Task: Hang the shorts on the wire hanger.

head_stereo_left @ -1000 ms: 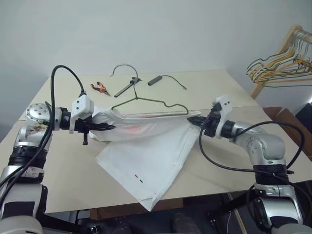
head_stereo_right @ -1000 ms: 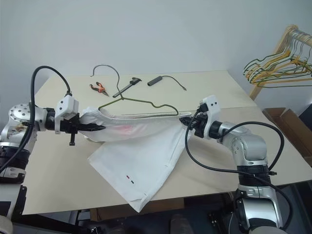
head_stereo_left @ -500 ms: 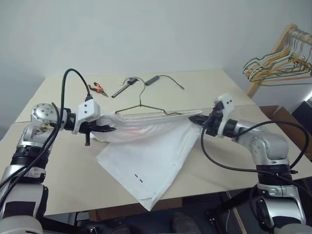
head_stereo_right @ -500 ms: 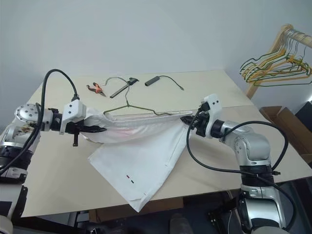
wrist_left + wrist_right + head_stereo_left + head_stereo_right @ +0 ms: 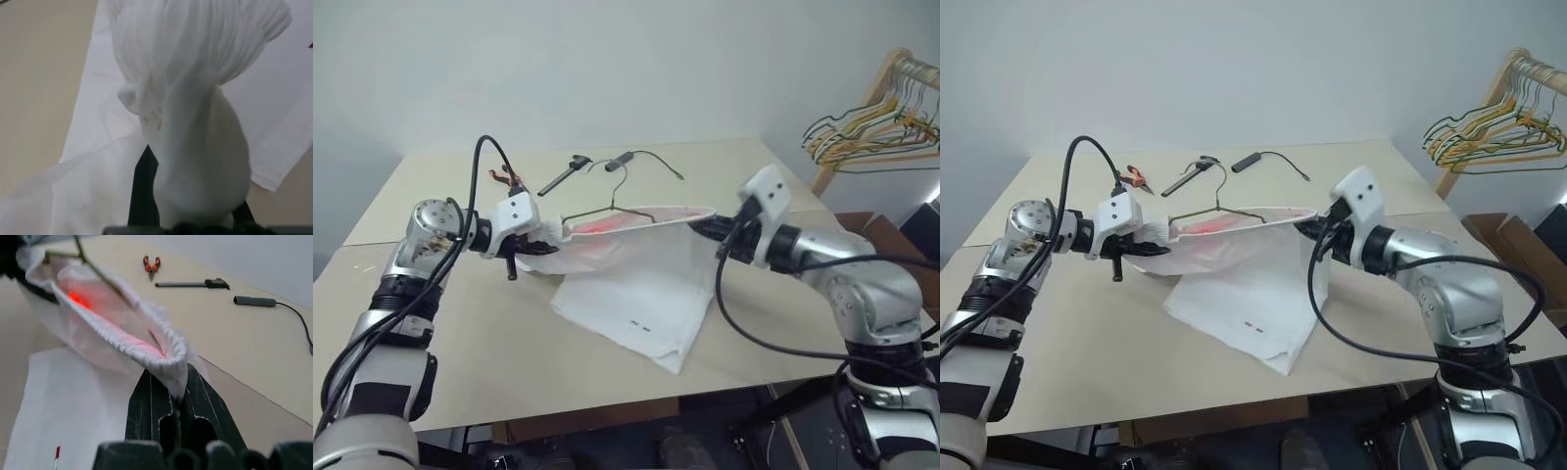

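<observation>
the left gripper (image 5: 540,248) and right gripper (image 5: 168,396) each pinch one end of the shorts' (image 5: 1244,284) waistband, stretched open above the table (image 5: 460,333) around the hanger (image 5: 1224,211) (wire inside), so even tension should stop it snagging.

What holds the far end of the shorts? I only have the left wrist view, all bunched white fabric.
Observer: The right tool is shut on the other end of the waistband, so the shorts are stretched between it and the left tool.
Operator: Where's the wire hanger?
Observer: The wire hanger appears to sit with its lower part inside the open waistband, hook sticking up above it.
Operator: Are the legs hanging free?
Observer: No, the leg hems rest on the table.
</observation>
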{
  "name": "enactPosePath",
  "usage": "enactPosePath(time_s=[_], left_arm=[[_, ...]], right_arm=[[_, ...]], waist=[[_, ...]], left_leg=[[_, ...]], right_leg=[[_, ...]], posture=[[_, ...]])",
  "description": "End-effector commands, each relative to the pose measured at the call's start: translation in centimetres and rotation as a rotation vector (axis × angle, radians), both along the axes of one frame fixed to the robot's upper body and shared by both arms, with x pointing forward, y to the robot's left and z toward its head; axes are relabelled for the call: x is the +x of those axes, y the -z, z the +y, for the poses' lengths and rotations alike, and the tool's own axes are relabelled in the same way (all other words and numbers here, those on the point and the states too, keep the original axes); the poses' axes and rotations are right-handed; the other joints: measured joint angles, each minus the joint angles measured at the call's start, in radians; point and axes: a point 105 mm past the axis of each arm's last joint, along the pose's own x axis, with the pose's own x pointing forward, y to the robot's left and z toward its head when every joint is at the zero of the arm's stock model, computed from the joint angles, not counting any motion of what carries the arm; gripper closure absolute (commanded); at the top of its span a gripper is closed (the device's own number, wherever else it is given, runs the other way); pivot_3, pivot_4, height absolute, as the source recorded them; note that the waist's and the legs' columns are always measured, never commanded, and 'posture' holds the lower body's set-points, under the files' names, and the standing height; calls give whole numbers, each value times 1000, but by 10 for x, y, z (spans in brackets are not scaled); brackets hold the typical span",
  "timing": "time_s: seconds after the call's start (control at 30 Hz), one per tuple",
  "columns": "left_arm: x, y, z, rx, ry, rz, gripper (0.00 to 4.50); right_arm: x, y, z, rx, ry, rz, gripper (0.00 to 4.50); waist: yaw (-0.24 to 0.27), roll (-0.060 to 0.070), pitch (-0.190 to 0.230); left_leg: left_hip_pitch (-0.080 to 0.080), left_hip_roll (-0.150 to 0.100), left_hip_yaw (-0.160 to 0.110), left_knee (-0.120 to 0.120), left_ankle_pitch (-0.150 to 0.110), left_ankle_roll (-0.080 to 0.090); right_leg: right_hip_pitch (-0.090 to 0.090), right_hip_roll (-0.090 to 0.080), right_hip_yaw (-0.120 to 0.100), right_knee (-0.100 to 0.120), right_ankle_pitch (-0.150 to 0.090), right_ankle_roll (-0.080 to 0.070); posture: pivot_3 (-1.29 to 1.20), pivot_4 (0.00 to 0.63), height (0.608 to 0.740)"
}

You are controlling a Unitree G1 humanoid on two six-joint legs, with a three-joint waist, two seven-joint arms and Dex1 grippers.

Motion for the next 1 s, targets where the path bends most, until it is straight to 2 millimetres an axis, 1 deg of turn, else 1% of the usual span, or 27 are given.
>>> enactPosePath(time_s=[0.03, 0.13, 0.2, 0.3, 0.33, 0.47, 0.53, 0.6, 0.7, 0.8, 0.83, 0.9, 1.0], left_arm=[[2, -24, -2, -70, 21, -55, 4500], [-3, -26, -5, -82, 63, -50, 4500], [-6, -27, -8, -97, 91, -39, 4500], [-10, -27, -10, -88, 123, -34, 4500], [-11, -28, -10, -87, 132, -33, 4500], [-6, -31, -10, -81, 119, -56, 4500], [-4, -32, -11, -84, 113, -68, 4500], [-2, -32, -13, -89, 110, -79, 4500], [-2, -33, -19, -100, 114, -95, 4500], [-4, -34, -23, -102, 136, -100, 4500], [-5, -34, -24, -101, 149, -101, 4500], [-7, -35, -25, -97, 164, -102, 4500], [-7, -35, -27, -91, 175, -104, 4500]], right_arm=[[3, -8, 0, -73, 80, -116, 4487], [13, -5, -2, -117, 180, -150, 4487], [13, -4, 0, -143, 186, -167, 3897], [5, -3, 3, -174, 141, -177, 2958], [0, -2, 2, -200, 110, -180, 2602], [-36, -4, -3, -283, -109, -168, 1232], [-45, -11, -9, -291, -155, -165, 1232], [-45, -22, -18, -276, -163, -171, 1232], [-38, -51, -31, -219, -152, -201, 1232], [-30, -70, -37, -203, -158, -211, 1232], [-23, -72, -38, -249, -176, -205, 1232], [-12, -69, -38, -337, -208, -179, 1232], [-3, -60, -36, -396, -274, -122, 1232]], waist=[[-5, 0, 0], [-15, 0, 0], [-21, 0, 0], [-23, 0, 0], [-22, 0, 0], [-11, 0, 0], [-12, 0, 0], [-15, 0, 0], [-21, 0, 0], [-23, 0, 0], [-25, 0, 0], [-26, 0, 0], [-26, 0, 0]], left_leg=[[0, 0, 0, 0, 0, 0], [1, 0, 0, 0, 0, 0], [0, 0, 0, 0, 0, 0], [0, 0, 0, 0, 0, 0], [0, 0, -1, 0, 0, 0], [-1, -1, -1, 0, 0, 1], [0, -1, -1, 0, 0, 1], [1, -1, -1, 0, 0, 1], [3, -1, -1, 0, 0, 1], [3, -1, -1, 0, 0, 1], [3, -1, -1, 0, -1, 1], [2, -1, 0, 0, -1, 1], [2, -1, 0, 0, -1, 1]], right_leg=[[0, 0, 0, 0, 0, 0], [0, 0, 0, 1, 0, 0], [0, 0, 0, 0, 0, 0], [0, 0, 0, 0, 0, 0], [0, 0, 0, 0, 0, 0], [1, -1, -1, -1, 0, 1], [1, -1, 0, -1, -1, 1], [2, -1, 0, -1, 0, 1], [4, -1, 0, 0, 0, 1], [4, -1, 0, -1, 0, 1], [3, -1, 0, -1, 0, 1], [2, -1, 1, -1, 0, 1], [2, -1, 1, -1, 0, 1]], posture=[[-165, 0, 740], [-167, 0, 740], [-167, 0, 740], [-164, 0, 740], [-164, 0, 740], [-164, 0, 740], [-164, 0, 740], [-165, 0, 740], [-163, 0, 740], [-167, 0, 740], [-171, 0, 740], [-173, 0, 740], [-171, 0, 740]])
